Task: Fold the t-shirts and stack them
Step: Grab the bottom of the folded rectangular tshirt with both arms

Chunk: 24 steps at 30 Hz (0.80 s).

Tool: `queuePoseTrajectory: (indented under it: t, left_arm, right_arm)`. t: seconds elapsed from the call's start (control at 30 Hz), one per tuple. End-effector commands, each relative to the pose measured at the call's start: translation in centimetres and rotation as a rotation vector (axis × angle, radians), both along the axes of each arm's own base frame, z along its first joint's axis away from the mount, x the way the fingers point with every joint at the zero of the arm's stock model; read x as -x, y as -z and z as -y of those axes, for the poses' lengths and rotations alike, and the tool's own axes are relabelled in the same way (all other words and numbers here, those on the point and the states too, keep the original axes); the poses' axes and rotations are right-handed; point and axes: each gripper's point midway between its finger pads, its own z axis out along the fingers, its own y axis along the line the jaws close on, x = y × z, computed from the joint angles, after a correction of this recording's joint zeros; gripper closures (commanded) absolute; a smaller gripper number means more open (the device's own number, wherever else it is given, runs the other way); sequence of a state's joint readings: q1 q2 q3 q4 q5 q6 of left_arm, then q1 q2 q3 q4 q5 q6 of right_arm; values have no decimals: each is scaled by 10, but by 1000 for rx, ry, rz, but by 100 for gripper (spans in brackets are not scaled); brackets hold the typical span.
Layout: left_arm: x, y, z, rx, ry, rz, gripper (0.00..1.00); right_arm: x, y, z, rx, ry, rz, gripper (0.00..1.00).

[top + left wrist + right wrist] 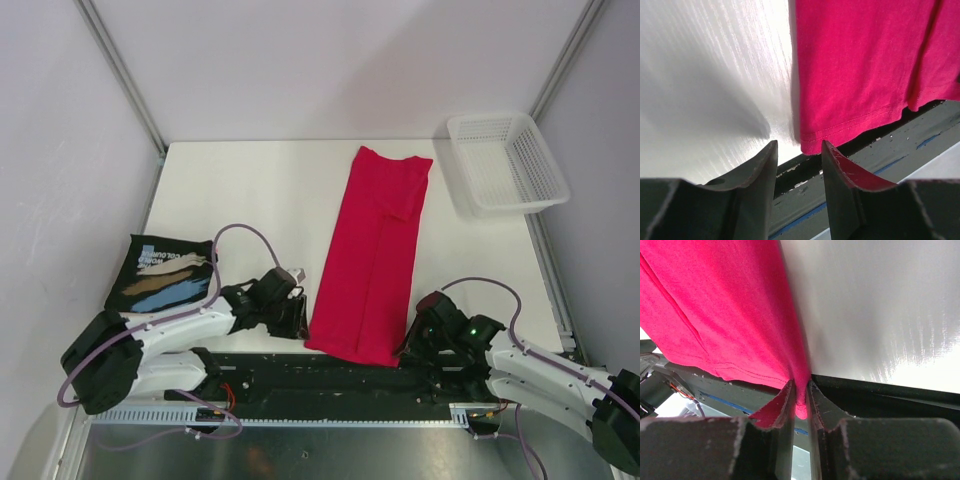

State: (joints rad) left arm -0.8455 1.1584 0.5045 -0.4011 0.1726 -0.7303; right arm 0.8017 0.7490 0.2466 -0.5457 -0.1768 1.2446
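Grippers sit low at the near edge of the table, one at each near corner of the crimson-pink t-shirt.

The right gripper is clamped on the shirt's near right corner. In the right wrist view a pinch of pink cloth is drawn down into the narrow slit between its fingers. The left gripper has its fingers spread. The stitched hem corner lies just beyond the tips, and nothing is held between them. In the top view the left gripper is just beside the shirt's left edge and the right gripper is at the opposite corner.

The pink shirt is folded into a long narrow strip. Its long axis runs from near to far and leans a little, with the near end further left and the far end further right. The hemmed bottom points toward the arms and overhangs the table's near edge onto the dark rail. At the far end a smaller flap is folded over on the right side.

The black t-shirt lies folded on the near left of the table, print up. It is well apart from the pink shirt, with the left arm between them and the arm's forearm crossing its near edge.

A white mesh basket stands at the far right corner, to the right of the pink shirt's far end and not touching it.
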Motion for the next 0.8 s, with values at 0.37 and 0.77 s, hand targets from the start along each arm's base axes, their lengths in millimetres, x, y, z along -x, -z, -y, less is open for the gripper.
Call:
queuePoseTrajectory:
  t: [0.37, 0.77]
  left_arm:
    - [3, 16, 8, 31, 51, -28, 59]
    - [-1, -4, 24, 110, 71, -13, 96]
  right_arm:
    - [-4, -10, -5, -34, -14, 23, 91]
    - [-16, -38, -12, -76, -9, 64, 100]
